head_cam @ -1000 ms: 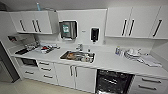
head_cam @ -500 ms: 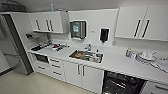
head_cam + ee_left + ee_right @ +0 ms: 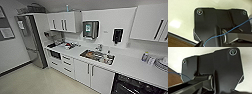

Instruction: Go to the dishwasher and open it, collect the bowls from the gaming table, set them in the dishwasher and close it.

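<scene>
The dishwasher [image 3: 138, 86] sits under the white counter [image 3: 130, 68] at the lower right of the head view. It shows as a dark opening with what look like wire racks inside. The bowls and the gaming table are out of view. In the left wrist view the robot's dark plate hangs over a pale floor [image 3: 181, 16], and a thin blue cable [image 3: 228, 33] crosses it. The right wrist view has the same kind of plate over a pale floor [image 3: 180, 53].
A sink [image 3: 97, 57] full of dishes is set into the counter. White plates [image 3: 162, 63] are stacked at the far right. A tall steel fridge [image 3: 32, 42] stands at the left, with a built-in oven [image 3: 55, 54] beside it. Pale floor [image 3: 37, 81] lies in front.
The camera has turned left. The sink and dishwasher have slid toward the picture's right, and the fridge and left wall have come into the picture.
</scene>
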Available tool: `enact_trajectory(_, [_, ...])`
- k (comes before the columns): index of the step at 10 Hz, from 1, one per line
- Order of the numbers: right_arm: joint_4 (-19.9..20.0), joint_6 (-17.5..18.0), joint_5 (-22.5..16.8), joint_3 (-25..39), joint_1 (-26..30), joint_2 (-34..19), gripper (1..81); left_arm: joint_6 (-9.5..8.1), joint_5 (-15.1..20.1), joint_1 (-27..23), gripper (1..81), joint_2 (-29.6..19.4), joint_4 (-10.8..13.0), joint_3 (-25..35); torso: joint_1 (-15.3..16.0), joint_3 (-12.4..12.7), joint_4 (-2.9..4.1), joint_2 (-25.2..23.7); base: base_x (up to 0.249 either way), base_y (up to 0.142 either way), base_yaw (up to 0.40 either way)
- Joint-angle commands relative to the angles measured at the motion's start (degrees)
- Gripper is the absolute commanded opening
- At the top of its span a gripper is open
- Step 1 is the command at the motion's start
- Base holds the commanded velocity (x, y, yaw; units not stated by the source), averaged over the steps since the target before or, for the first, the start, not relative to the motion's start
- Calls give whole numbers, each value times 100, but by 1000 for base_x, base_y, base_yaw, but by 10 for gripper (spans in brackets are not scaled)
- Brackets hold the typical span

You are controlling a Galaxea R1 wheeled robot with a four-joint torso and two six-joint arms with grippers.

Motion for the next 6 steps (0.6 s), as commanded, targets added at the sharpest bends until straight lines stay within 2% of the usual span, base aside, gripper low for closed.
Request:
enact_trajectory(1, [54,-5,-303,16,243,27,811,78,254,-204,811,-99,44,-3,0,0,0,0,0,0,342])
enact_trajectory(2, [45,-14,-311,16,234,27,811,96,254,-196,811,-99,141,-3,0,0,0,0,0,0,341])
enact_trajectory(3, [54,-14,-303,-2,234,18,811,87,245,-204,811,-107,429,-3,0,0,0,0,0,0,342])
enact_trajectory(4, [54,-5,-303,-10,234,27,811,87,254,-213,811,-107,484,-3,0,0,0,0,0,0,342])
enact_trajectory(6, [54,-5,-311,-10,234,53,811,70,272,-239,811,-90,440,-3,0,0,0,0,0,0,342])
